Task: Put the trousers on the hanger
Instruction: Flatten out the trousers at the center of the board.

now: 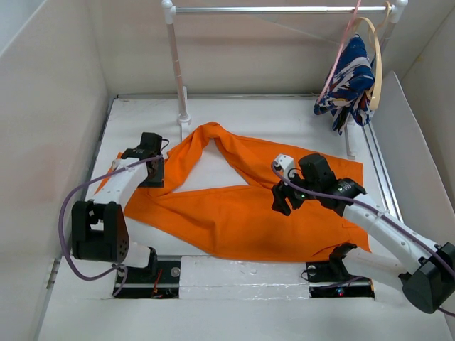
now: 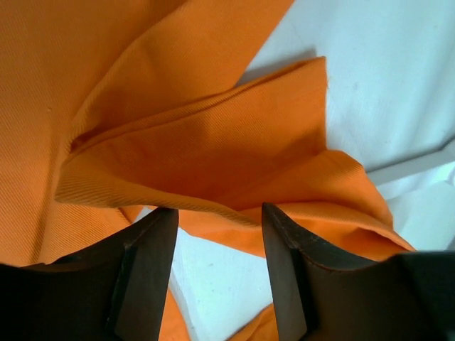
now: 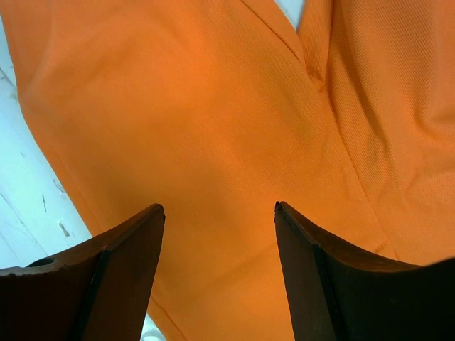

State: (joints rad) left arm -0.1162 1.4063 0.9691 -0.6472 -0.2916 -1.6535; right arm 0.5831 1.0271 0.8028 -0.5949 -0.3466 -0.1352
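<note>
White tabletop (image 1: pixel 284 121) under orange trousers (image 1: pixel 234 213); I see left gripper (image 2: pixel 217 208) half-parted at a folded edge, right gripper (image 3: pixel 219 205) parted, empty.

The white table (image 1: pixel 270 114) carries the orange trousers (image 1: pixel 227 213), spread crumpled across its middle.

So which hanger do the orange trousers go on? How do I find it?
Look up at the metal rail across the back, then follow it to its right end, where a blue-and-white garment hangs. The pink hanger slants down the left side of that bunch. It is thin and pink, while the tan hanger beside it is thicker and beige.
</note>
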